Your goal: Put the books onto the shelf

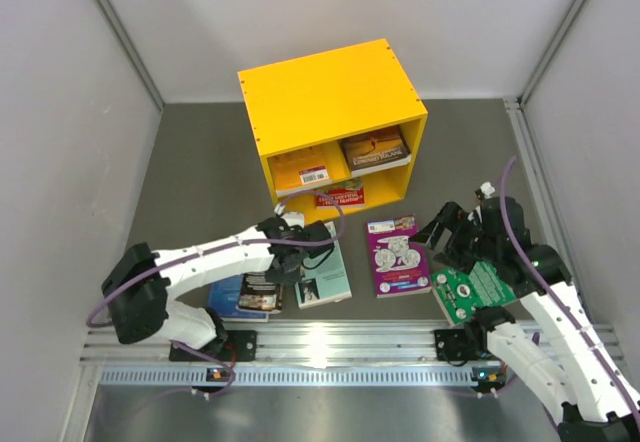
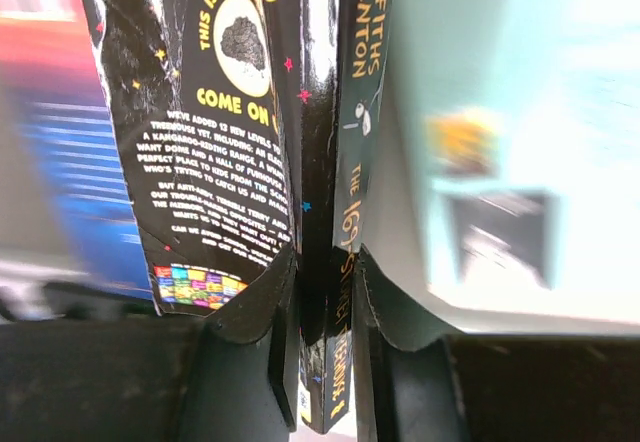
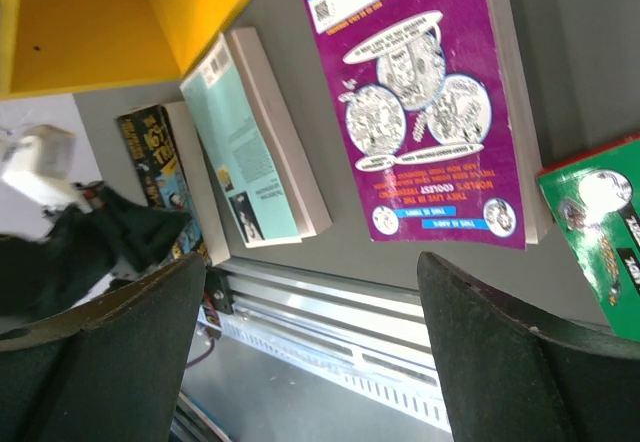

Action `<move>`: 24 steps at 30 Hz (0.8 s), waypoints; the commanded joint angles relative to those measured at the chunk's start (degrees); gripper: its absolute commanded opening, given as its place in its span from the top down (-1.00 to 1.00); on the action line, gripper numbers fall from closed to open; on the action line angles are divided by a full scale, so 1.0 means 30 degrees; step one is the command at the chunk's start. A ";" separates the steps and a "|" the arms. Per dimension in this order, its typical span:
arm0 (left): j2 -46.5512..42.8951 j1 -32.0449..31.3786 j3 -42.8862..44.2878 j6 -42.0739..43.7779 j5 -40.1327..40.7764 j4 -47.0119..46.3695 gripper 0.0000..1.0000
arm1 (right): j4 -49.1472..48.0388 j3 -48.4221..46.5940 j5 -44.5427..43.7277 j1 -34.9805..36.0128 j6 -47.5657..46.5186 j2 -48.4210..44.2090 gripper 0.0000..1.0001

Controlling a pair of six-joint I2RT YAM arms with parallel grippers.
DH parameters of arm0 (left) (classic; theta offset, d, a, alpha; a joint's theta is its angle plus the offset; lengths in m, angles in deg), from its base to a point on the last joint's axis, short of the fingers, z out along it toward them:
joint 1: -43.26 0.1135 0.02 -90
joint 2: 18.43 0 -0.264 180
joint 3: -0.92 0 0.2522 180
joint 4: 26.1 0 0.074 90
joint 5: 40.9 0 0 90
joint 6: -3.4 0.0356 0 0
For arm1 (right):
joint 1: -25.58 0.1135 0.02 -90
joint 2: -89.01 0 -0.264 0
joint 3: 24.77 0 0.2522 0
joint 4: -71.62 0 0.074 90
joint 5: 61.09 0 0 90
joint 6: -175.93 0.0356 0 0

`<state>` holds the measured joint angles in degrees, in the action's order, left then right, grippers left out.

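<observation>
The left gripper (image 2: 322, 292) is clamped on a black book (image 2: 230, 112), one finger pressed to each cover, the book tilted near the near edge of the table (image 1: 200, 182). Whether the book touches the surface cannot be told. Just right of it lies a teal book (image 1: 325, 274), flat; on its other side sit a blue book (image 1: 225, 300) and a dark-covered one (image 1: 262, 290) on top of it. Further right along the near edge, a purple book (image 1: 397, 255) lies flat and, beyond it, a green book (image 1: 470, 290). The right gripper (image 1: 455, 227) hangs above the gap between those two, its fingers (image 3: 120, 352) wide apart with nothing between them. The yellow shelf (image 1: 330, 87) stands at the middle of the far edge, a yellow book (image 1: 305, 170) in its left compartment, a dark brown book (image 1: 375, 149) in its right, and a red-and-white book (image 1: 340, 198) showing at the foot of its opening.
</observation>
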<state>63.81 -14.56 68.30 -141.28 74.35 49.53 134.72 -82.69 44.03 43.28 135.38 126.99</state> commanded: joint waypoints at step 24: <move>-0.8898 -0.0647 0.3861 -0.5272 -1.0409 -1.5611 1.00 | -1.4134 0.5935 0.8468 -0.0185 0.9035 -0.2875 -0.92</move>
<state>37.75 -16.37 76.11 -155.77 43.95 16.00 101.48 -62.19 65.82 43.28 158.42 118.64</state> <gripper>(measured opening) 0.256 0.957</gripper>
